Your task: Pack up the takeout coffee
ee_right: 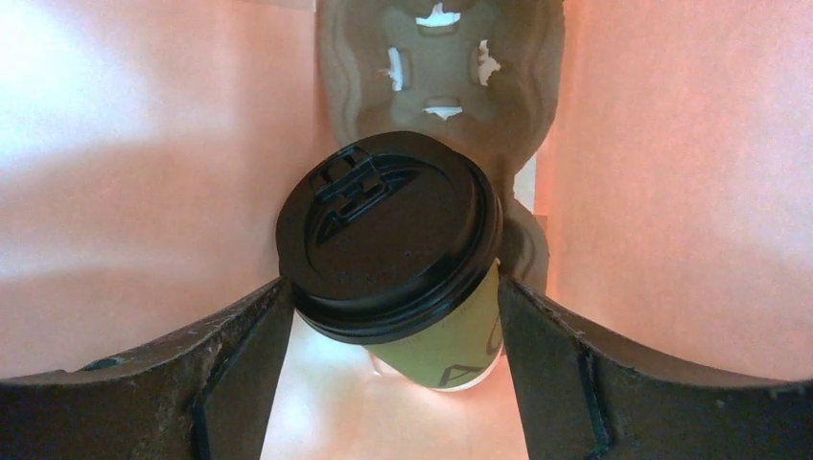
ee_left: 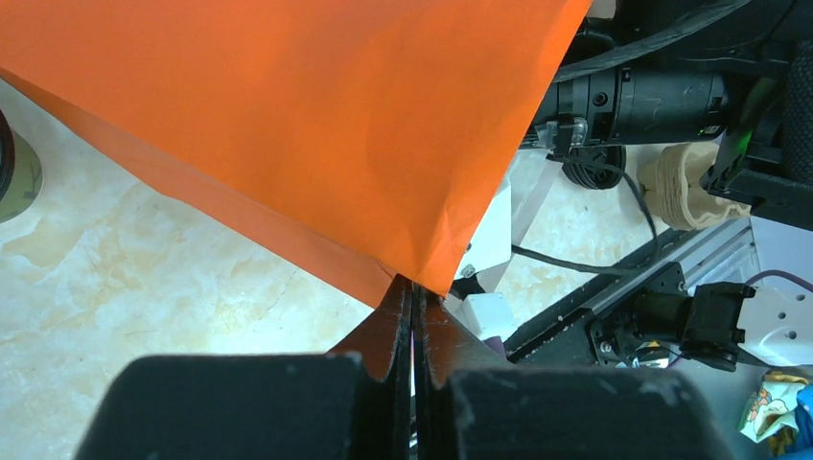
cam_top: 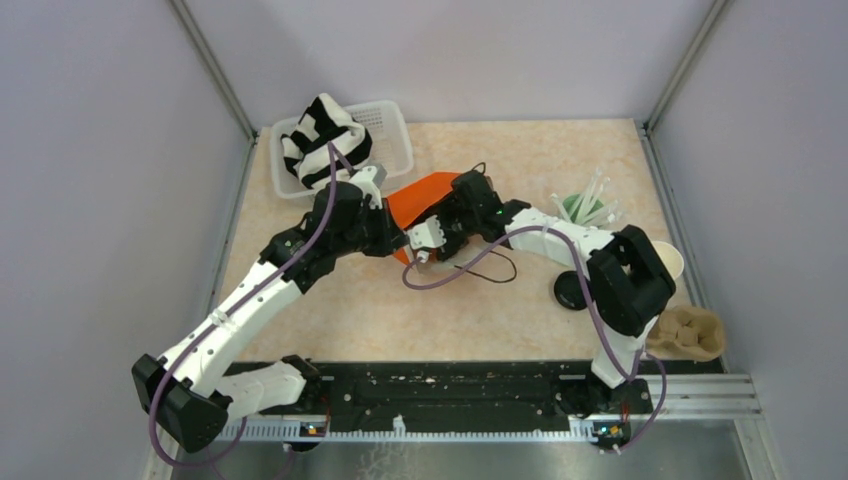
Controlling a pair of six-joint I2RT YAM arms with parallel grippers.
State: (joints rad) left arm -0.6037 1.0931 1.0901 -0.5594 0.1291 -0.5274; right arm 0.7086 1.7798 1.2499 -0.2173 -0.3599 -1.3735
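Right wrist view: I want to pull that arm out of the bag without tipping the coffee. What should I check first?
1. Lid on cup: ok.
2. Cup seated in carrier: cannot tell, its base is hidden.
3. Right fingers clear of cup: cannot tell, they flank it closely.
4. Left fingers shut on bag edge: ok.
5. Bag walls clear of cup: ok.

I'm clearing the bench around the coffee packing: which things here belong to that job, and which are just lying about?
Job: lidded cup, orange bag, cup tray, open cup, loose lid.
Lying about: basket, striped cloth, straw tumbler, spare tray.
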